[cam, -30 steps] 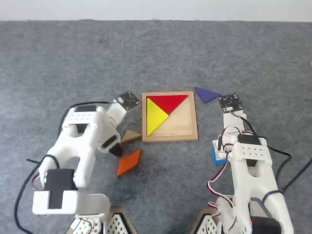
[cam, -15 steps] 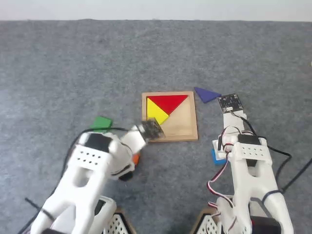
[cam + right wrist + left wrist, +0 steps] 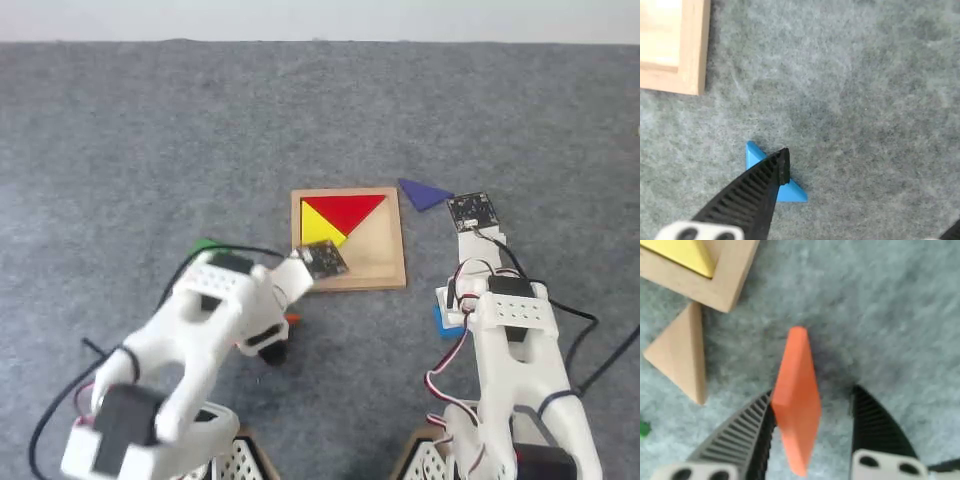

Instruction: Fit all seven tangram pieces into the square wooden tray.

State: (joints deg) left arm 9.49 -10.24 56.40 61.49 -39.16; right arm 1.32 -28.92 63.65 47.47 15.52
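The square wooden tray [image 3: 396, 262] holds a red triangle [image 3: 343, 210] and a yellow triangle [image 3: 318, 230]. My left arm [image 3: 230, 300] leans over the tray's front left corner. In the left wrist view my left gripper [image 3: 812, 396] is open around the orange parallelogram [image 3: 796, 405], one finger [image 3: 747, 432] touching its edge. A plain wooden triangle [image 3: 680, 357] lies beside the tray corner [image 3: 715, 290]. My right gripper [image 3: 867, 197] is open wide, one finger [image 3: 760, 190] over the blue triangle [image 3: 792, 192]. The purple triangle [image 3: 424, 193] lies past the tray's far right corner.
A green piece [image 3: 207, 245] lies on the grey carpet left of the tray, half behind the left arm. The blue triangle [image 3: 443, 318] sits partly under the right gripper. Open carpet stretches beyond the tray and between the two arms.
My left arm swung from the tray's left side to its front left corner, over the orange piece, uncovering the green piece. The right arm has stayed still.
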